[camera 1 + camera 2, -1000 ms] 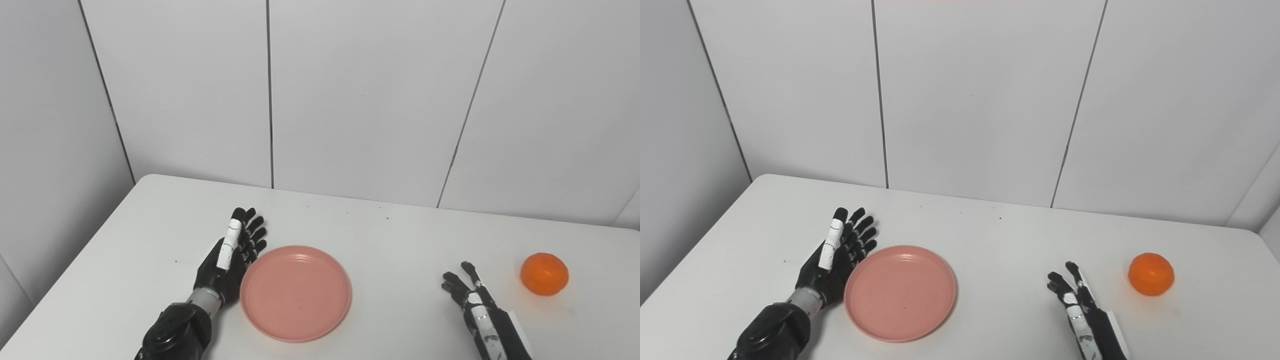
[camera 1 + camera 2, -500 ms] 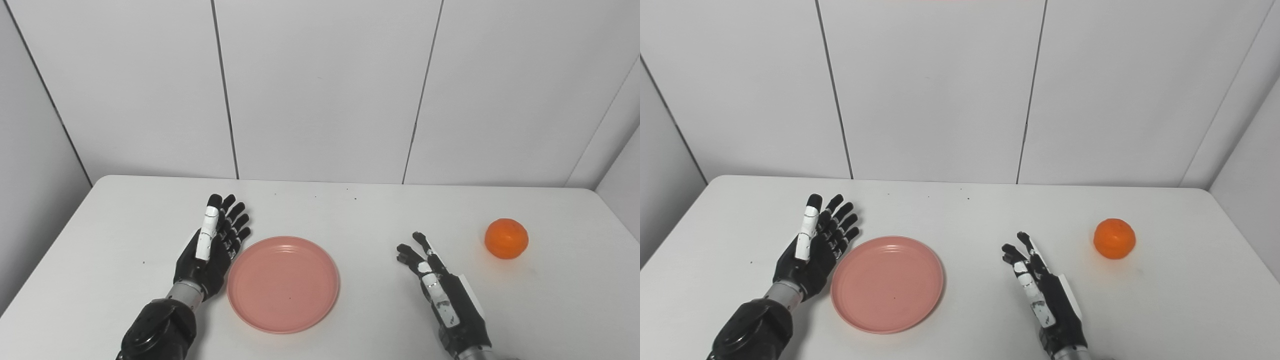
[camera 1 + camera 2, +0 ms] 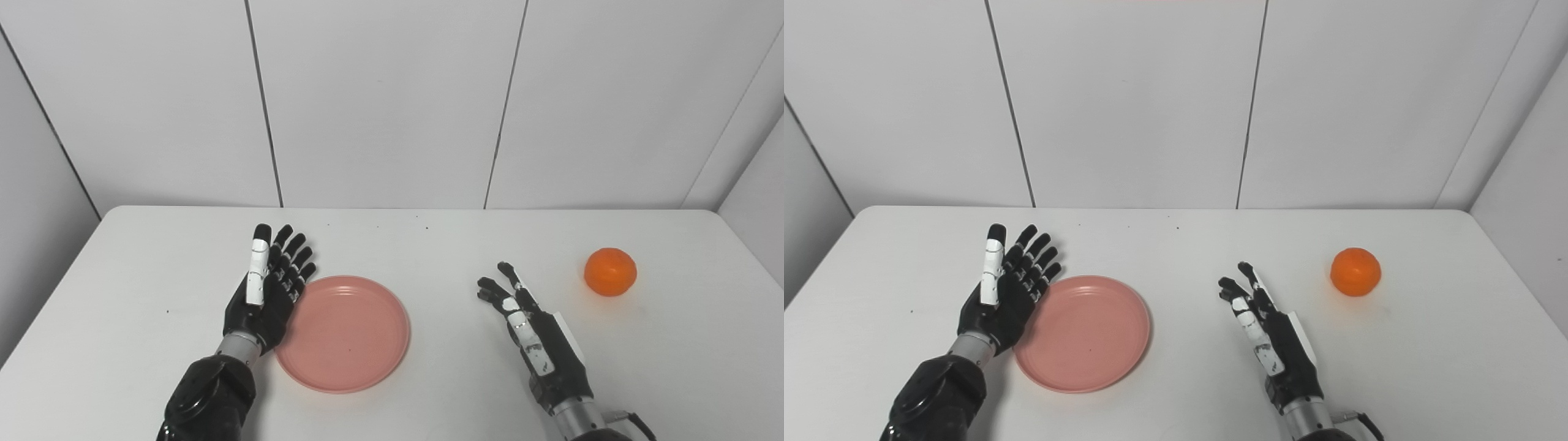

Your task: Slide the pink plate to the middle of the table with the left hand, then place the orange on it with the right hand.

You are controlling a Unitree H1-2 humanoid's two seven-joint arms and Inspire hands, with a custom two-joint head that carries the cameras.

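The pink plate (image 3: pixel 343 331) lies flat on the white table (image 3: pixel 429 245), left of the middle. My left hand (image 3: pixel 269 288) is open, fingers straight and pointing away, its edge against the plate's left rim. The orange (image 3: pixel 610 272) sits on the table at the right, apart from both hands. My right hand (image 3: pixel 533 324) is open and empty, resting on its edge between the plate and the orange, well short of the orange. In the right eye view the plate (image 3: pixel 1084 331), the left hand (image 3: pixel 1007 285), the right hand (image 3: pixel 1265 324) and the orange (image 3: pixel 1355 272) show the same layout.
White wall panels stand behind the table's far edge (image 3: pixel 404 208). The table's right edge runs well clear of the orange. Nothing else stands on the table.
The camera has swung right and tilted, so the whole picture shifted. The plate with the left hand beside it has edged right. The right hand has stayed about where it was on the table.
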